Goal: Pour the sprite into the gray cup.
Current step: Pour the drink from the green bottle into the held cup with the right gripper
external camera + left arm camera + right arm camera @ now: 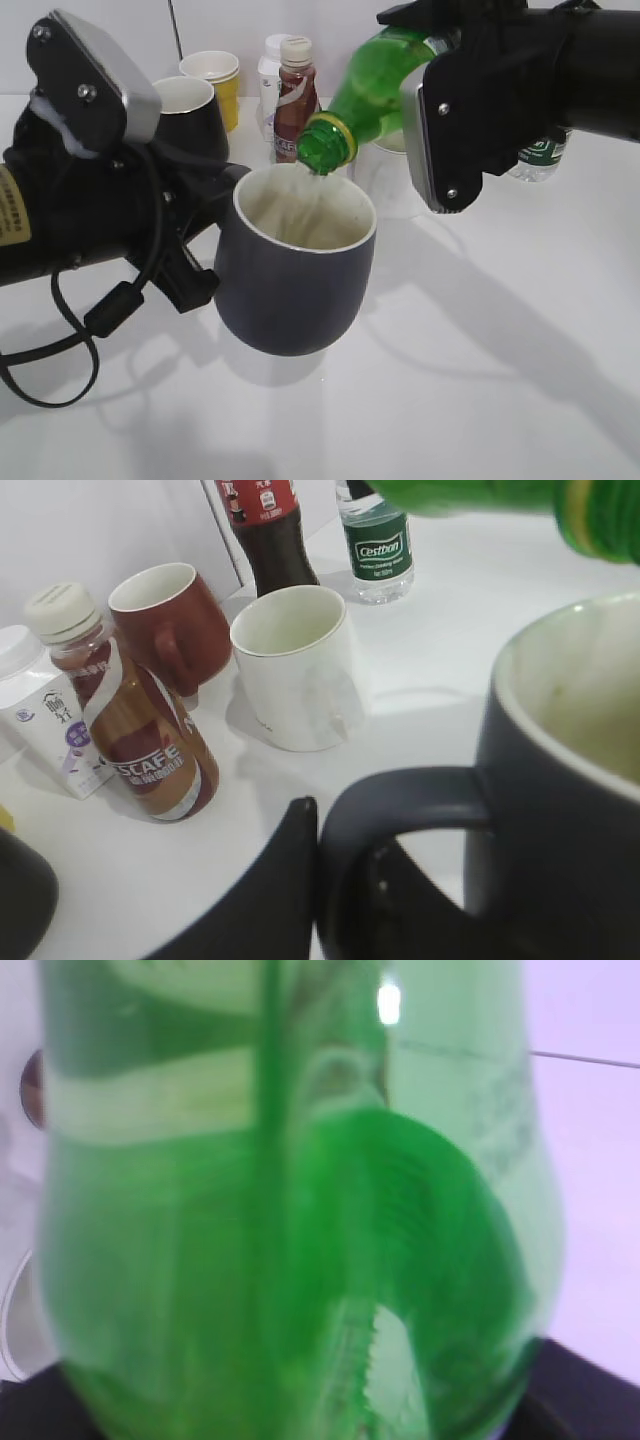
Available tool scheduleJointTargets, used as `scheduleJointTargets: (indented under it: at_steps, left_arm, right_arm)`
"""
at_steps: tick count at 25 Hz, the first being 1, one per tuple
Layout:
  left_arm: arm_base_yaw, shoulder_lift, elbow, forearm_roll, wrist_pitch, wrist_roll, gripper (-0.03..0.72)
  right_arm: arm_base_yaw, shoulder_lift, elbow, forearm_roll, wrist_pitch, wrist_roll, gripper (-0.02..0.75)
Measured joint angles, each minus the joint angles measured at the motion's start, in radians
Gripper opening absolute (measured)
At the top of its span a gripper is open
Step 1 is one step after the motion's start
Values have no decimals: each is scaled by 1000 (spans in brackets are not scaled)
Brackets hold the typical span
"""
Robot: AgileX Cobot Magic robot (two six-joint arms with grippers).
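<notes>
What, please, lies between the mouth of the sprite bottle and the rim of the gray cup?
Nothing solid: in the exterior view the sprite mouth hangs just above the gray cup rim, a short open gap. Whether liquid crosses it is unclear.

White table (500,630) carries mugs, bottles, seemingly a carton.

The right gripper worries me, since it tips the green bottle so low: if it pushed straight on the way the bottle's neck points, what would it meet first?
Probably the gray cup. The right gripper tilts the green bottle down-left, its mouth just above the cup's far rim. Depth is unclear.
</notes>
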State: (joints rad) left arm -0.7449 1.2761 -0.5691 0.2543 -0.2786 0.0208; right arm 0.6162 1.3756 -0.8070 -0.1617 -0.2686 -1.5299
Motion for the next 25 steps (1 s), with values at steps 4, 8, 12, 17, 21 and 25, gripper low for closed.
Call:
scheduleJointTargets:
  at_steps: [4, 8, 12, 17, 21, 25]
  left_arm:
    - [0, 0, 0, 0, -1, 1, 53]
    - [0, 0, 0, 1, -18, 2, 53]
    - [0, 0, 0, 1, -34, 3, 53]
    - [0, 0, 0, 1, -37, 3, 53]
    - [48, 0, 0, 3, -49, 3, 53]
    - [180, 3, 0, -61, -93, 3, 53]
  right_arm:
    - [0, 0, 0, 0, 0, 40, 424]
    - [0, 0, 0, 1, 11, 105, 424]
    - [0, 0, 1, 2, 73, 267, 424]
    - [0, -2, 3, 4, 86, 601, 424]
    - [0, -4, 3, 62, 87, 966, 424]
    - [-20, -5, 3, 114, 90, 1233, 424]
